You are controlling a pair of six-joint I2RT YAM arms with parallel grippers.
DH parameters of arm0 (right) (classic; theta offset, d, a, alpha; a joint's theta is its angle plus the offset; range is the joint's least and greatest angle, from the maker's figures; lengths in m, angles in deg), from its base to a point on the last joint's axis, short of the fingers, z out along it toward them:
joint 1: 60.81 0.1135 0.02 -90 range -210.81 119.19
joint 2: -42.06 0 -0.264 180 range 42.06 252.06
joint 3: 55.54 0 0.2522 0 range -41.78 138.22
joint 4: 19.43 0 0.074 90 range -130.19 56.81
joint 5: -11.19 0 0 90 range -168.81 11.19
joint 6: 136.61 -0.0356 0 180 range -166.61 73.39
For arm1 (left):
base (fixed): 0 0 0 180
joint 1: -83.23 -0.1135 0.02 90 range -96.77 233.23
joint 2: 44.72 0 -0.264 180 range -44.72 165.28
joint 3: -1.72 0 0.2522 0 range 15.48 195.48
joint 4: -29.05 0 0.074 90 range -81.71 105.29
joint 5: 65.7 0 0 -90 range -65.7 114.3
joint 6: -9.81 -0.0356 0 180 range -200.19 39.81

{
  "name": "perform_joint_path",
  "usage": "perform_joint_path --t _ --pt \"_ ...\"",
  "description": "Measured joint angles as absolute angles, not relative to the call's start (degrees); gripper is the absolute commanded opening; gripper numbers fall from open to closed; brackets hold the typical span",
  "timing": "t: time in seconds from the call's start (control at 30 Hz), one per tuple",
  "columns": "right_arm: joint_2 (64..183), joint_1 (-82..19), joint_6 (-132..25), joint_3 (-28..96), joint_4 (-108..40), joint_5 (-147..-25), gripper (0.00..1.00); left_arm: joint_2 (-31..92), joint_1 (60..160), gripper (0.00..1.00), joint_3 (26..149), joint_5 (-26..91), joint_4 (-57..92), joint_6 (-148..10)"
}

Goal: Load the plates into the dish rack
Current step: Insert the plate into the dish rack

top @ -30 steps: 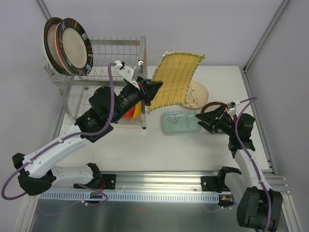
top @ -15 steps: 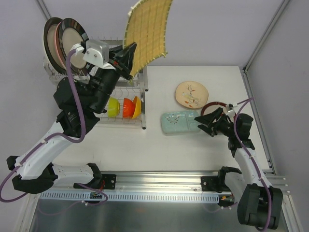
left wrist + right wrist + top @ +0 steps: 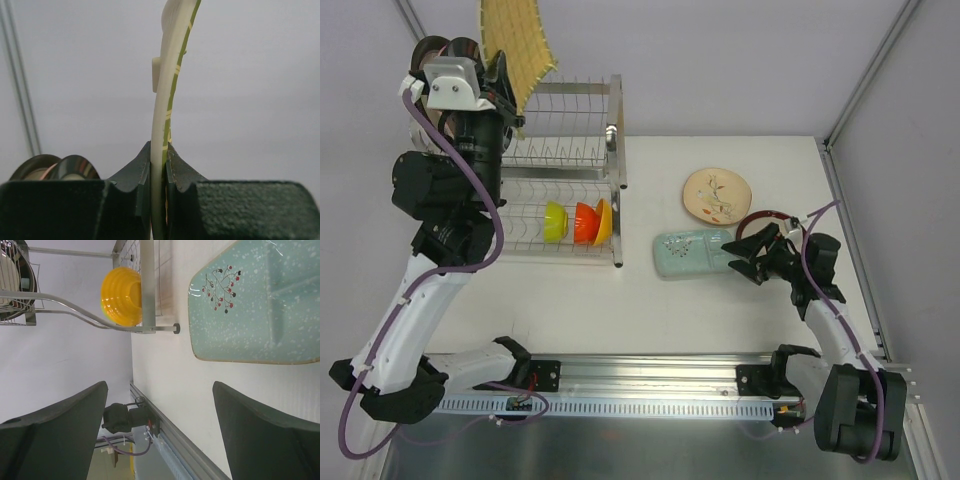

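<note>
My left gripper (image 3: 505, 88) is shut on the yellow woven square plate (image 3: 515, 38) and holds it upright, high over the left end of the silver dish rack (image 3: 575, 105). In the left wrist view the plate (image 3: 165, 100) stands edge-on between the pads. Two round dark-rimmed plates (image 3: 65, 167) stand in the upper tier, mostly hidden by the arm in the top view. My right gripper (image 3: 742, 258) is open and empty, just right of the pale teal dish (image 3: 692, 252). The dish also shows in the right wrist view (image 3: 260, 310). The beige floral plate (image 3: 717, 195) and the red-rimmed plate (image 3: 768, 217) lie on the table.
Green (image 3: 555, 221), orange (image 3: 584, 222) and yellow (image 3: 604, 222) bowls stand in the rack's lower tier. The yellow bowl (image 3: 122, 295) also shows in the right wrist view. The rack's upper prongs to the right of the round plates hold nothing.
My left arm has swung the yellow plate up and left, from beside the rack's right end to above its left end. The right gripper has barely moved.
</note>
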State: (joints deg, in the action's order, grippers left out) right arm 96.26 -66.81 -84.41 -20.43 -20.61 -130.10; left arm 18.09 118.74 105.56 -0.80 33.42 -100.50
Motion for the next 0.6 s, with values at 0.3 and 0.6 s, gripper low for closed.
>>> perform_joint_path --t 0.3,0.6 --pt "99.75 -66.77 -84.36 -19.6 -20.13 -130.18 0.9 17.87 109.71 0.0 107.35 1.76 29.13 -101.92" --pt "101.61 -66.77 -83.58 -19.49 -20.17 -130.27 0.9 19.18 98.0 0.0 105.63 7.03 27.41 -99.3"
